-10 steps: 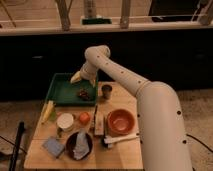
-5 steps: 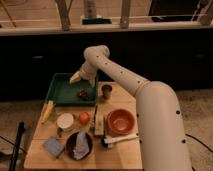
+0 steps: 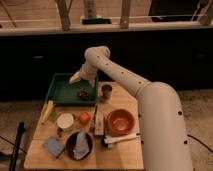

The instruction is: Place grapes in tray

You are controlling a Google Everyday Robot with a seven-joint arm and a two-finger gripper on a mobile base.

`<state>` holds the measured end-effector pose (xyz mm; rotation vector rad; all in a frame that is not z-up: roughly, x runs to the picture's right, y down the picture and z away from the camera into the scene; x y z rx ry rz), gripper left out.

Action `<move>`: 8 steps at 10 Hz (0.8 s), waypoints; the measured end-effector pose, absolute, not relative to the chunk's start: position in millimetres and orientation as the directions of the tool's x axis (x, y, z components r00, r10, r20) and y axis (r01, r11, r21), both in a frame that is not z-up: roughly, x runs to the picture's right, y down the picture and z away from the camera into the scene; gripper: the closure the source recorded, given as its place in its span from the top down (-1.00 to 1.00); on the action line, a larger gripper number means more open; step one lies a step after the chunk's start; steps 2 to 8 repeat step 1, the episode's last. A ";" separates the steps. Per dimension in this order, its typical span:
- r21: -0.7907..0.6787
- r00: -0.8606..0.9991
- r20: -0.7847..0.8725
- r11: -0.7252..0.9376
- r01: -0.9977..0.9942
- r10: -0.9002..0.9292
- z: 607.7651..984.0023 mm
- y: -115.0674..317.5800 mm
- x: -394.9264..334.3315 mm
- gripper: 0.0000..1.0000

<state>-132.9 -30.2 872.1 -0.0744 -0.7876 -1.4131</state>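
Wooden table (image 3: pixel 115 155), dark wall behind, perhaps a railing (image 3: pixel 120 17) above.

Tray (image 3: pixel 61 92): green plastic, smooth, slight sheen. Grapes (image 3: pixel 84 93): dark, bumpy, lying in it. Gripper (image 3: pixel 76 77), above the tray's back edge, and arm (image 3: pixel 130 82): smooth cream plastic shell. Table (image 3: pixel 120 155): light wood, matt. Cup (image 3: pixel 106 91): dull metal. Bowl (image 3: pixel 120 121): orange, glossy.

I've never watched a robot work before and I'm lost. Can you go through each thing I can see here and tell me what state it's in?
hand: over the tray's far side, above the grapes.
grapes: lying inside the tray, near its right side.
tray: flat on the table, holding the grapes.
metal cup: upright, just right of the tray.
orange bowl: upright, looks empty.
dark bowl: upright, crumpled cloth inside.
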 end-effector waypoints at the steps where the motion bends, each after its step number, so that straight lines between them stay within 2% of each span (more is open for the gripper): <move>1: 0.403 -0.048 0.526 0.199 0.893 -0.849 871.9 -30.6 -132.9 0.60; 8: 0.403 -0.048 0.526 0.199 0.893 -0.849 871.9 -30.6 -132.9 0.60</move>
